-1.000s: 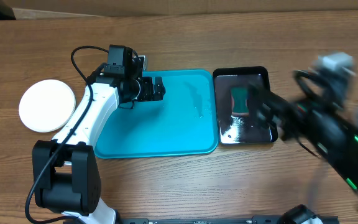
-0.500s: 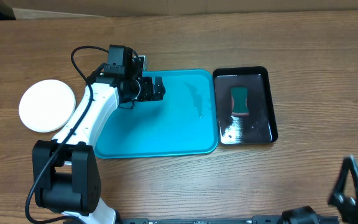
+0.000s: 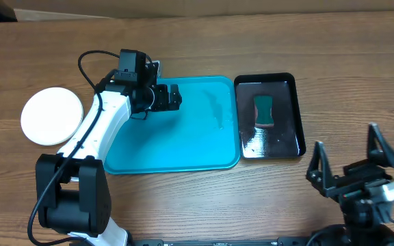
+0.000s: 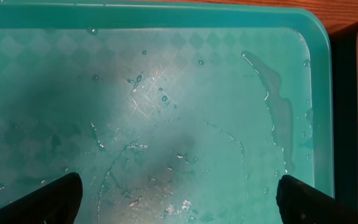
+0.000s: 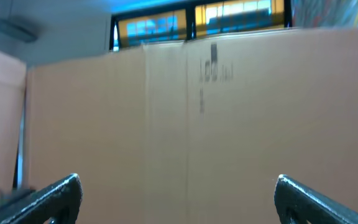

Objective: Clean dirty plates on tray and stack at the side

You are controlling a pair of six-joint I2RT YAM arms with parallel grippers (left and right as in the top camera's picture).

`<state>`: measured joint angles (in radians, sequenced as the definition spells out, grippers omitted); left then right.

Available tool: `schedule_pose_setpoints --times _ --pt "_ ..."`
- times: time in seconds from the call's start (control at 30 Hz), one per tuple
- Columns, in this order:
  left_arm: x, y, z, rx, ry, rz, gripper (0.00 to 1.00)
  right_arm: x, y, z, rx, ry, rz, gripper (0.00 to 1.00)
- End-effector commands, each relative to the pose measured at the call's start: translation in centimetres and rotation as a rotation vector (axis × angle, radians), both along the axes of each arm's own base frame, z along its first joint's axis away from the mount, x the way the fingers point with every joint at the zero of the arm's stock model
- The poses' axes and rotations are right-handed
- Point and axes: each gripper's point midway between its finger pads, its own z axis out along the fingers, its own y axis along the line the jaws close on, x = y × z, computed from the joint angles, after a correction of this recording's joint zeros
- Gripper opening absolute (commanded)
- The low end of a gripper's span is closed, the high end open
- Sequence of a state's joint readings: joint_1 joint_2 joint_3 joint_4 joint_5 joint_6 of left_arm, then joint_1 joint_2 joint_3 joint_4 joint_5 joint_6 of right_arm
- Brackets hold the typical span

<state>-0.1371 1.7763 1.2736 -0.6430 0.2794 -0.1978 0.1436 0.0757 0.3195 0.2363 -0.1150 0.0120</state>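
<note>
1 white plate (image 3: 52, 115) shows, on the table at 9 o'clock of the tray (image 3: 183, 154), near but apart; can't tell if others lie under it. Tray holds only water streaks (image 4: 277, 106). L gripper (image 3: 173, 97) hangs over its 11 o'clock corner, jaws apart, empty. R gripper (image 3: 346, 147), at 4 o'clock, jaws wide, empty. Risk: L arm (image 3: 98, 126) retracting could clip the plate.

Turquoise tray (image 3: 183, 143) mid-bench (image 3: 183, 41), water streaks (image 3: 216, 109) on its right half. Left gripper (image 3: 172, 97) open over the tray's top-left area. White plate (image 3: 52, 115) left of the tray, apart from it. Black tray (image 3: 265, 77) just beside its right edge, with a green sponge (image 3: 264, 111) inside. Right gripper (image 3: 347, 154) at bottom right, jaws wide.
</note>
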Motion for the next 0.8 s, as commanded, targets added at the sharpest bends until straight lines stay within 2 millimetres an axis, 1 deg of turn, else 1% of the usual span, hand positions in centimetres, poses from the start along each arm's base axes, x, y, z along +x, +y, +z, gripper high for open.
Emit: schedule_pose_setpoints --times 0.0,0.1,0.3,0.5,0.57,0.67,0.77 --pt "0.0 0.0 1.1 0.008 -0.036 -0.023 1.00 0.2 0.1 -2.2 -0.021 0.002 -0.002 1.00" --pt "0.0 0.0 1.1 0.008 -0.036 -0.023 1.00 1.1 0.1 -4.3 -0.025 0.027 -0.009 1.00" --pt "0.0 0.0 1.1 0.008 -0.036 -0.023 1.00 2.7 -0.2 -7.7 -0.033 0.100 -0.030 1.00" --pt "0.0 0.0 1.1 0.008 -0.036 -0.023 1.00 4.3 -0.3 -12.0 -0.043 0.191 -0.039 1.00" --pt "0.0 0.0 1.1 0.008 -0.036 -0.023 1.00 4.6 -0.3 -13.1 -0.051 0.241 -0.039 1.00" --pt "0.0 0.0 1.1 0.008 -0.036 -0.023 1.00 4.9 -0.2 -14.2 -0.068 0.285 -0.034 1.00" --pt "0.0 0.0 1.1 0.008 -0.036 -0.023 1.00 5.4 -0.6 -16.4 -0.101 0.370 -0.055 1.00"
